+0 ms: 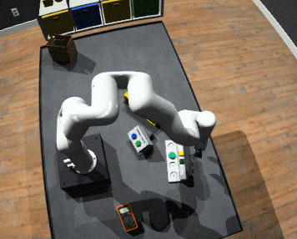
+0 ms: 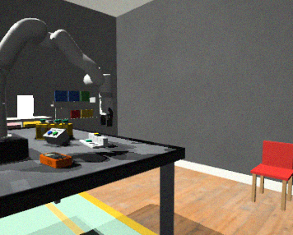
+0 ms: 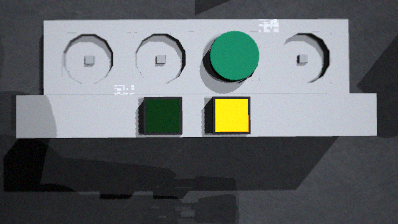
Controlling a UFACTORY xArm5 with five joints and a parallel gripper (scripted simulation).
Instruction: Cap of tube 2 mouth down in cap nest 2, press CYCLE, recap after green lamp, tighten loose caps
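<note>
The white cap tray (image 3: 195,80) fills the wrist view. A green cap (image 3: 234,55) lies flat in one of its nests; the other three nests (image 3: 160,59) are empty. On the tray's raised step the amber lamp (image 3: 231,115) glows yellow and the green lamp (image 3: 161,115) is dark. In the top view my gripper (image 1: 198,152) hangs open and empty above the table, just beside the tray (image 1: 175,160) and its cap (image 1: 171,155). The key housing (image 1: 140,139) with the blue key (image 1: 133,135) and the green key (image 1: 138,143) stands left of the tray. My arm hides most of the yellow decapping station (image 2: 54,129).
An orange multimeter (image 1: 127,217) lies near the front edge of the table. My black base block (image 1: 83,167) is at the left. A cardboard box (image 1: 62,48) sits at the far corner, with coloured bins (image 1: 100,12) behind it. The table's right edge is close to the tray.
</note>
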